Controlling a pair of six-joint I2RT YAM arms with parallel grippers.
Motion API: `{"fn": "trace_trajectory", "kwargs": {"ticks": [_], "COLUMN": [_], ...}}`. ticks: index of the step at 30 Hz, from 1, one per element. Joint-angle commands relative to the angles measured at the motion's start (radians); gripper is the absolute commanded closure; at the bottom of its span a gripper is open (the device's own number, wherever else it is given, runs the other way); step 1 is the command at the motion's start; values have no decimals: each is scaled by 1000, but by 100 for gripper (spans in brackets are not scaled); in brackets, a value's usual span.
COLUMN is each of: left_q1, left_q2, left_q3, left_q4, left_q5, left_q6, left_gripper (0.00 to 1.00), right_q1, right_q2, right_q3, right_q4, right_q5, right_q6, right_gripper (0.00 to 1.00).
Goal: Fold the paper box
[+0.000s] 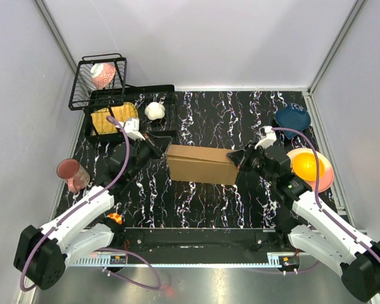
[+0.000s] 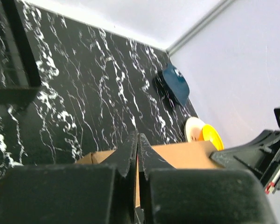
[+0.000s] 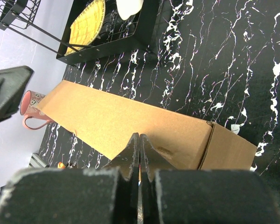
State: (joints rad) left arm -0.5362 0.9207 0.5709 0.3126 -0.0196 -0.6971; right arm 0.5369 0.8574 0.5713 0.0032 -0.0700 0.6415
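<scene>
The paper box (image 1: 199, 163) is a plain brown cardboard box lying closed in the middle of the black marbled table. My left gripper (image 1: 158, 151) is shut at its left end, with nothing between the fingers. In the left wrist view the shut left gripper (image 2: 137, 136) points over the paper box (image 2: 186, 156). My right gripper (image 1: 235, 158) is shut at the right end. In the right wrist view the right gripper (image 3: 140, 136) points at a long face of the paper box (image 3: 126, 119). Whether either gripper touches the cardboard, I cannot tell.
A black wire basket (image 1: 98, 79) and a black rack (image 1: 164, 95) with a yellow plate (image 1: 113, 118) and a white item (image 1: 155, 111) stand at the back left. A pink mug (image 1: 71, 174) is left. A blue bowl (image 1: 292, 117) and a yellow bowl (image 1: 307, 164) are right.
</scene>
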Motion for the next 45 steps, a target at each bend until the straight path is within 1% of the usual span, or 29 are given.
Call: {"fn": "trace_trajectory", "kwargs": {"ticks": [1, 5, 10, 14, 18, 21, 25, 29, 34, 37, 39, 40, 41, 42, 43, 44, 45], "left_q1": [4, 5, 4, 5, 4, 5, 4, 4, 2, -8, -50, -73, -129, -157, -185, -232, -255], "left_q2": [41, 61, 81, 66, 30, 17, 12, 20, 21, -9, -43, -89, -118, -150, -228, -271, -319], "left_q3": [-69, -157, -281, -281, -252, -240, -244, -256, -272, -299, -333, -342, -350, -362, -371, -384, -405], "left_q4": [135, 166, 215, 162, 102, 74, 65, 62, 60, 66, 59, 49, 1, -33, -64, -126, -162], "left_q5": [150, 179, 170, 144, 107, 92, 92, 90, 102, 112, 87, 66, 44, 12, -15, -29, -51], "left_q6": [-54, -100, -137, -119, -91, -81, -79, -79, -88, -104, -110, -104, -98, -94, -100, -113, -129], "left_gripper": [100, 100, 100, 100, 100, 100, 100, 100, 100, 100, 100, 100, 100, 100, 100, 100, 100], "right_q1": [6, 6, 6, 5, 6, 5, 5, 5, 3, 6, 6, 5, 6, 6, 5, 8, 6], "right_q2": [17, 15, 15, -4, -73, -84, -41, -46, -78, -98, -132, -147, -167, -216, -243, -271, -331], "right_q3": [-40, -47, -47, 2, 97, 119, 49, -106, -160, -194, -240, -255, -281, -292, -300, -303, -303], "right_q4": [-187, -190, -190, -218, -215, -210, -223, -189, -187, -184, -181, -175, -178, -183, -202, -224, -245], "right_q5": [16, 19, 24, 36, 49, 50, 45, 49, 33, -22, -43, -69, -83, -100, -128, -137, -149], "right_q6": [-40, -40, -37, -37, -40, -52, -42, 9, 43, 78, 101, 124, 136, 145, 161, 164, 167], "right_gripper": [100, 100, 100, 99, 96, 99, 100, 100, 100, 100, 100, 100, 100, 100, 100, 100, 100]}}
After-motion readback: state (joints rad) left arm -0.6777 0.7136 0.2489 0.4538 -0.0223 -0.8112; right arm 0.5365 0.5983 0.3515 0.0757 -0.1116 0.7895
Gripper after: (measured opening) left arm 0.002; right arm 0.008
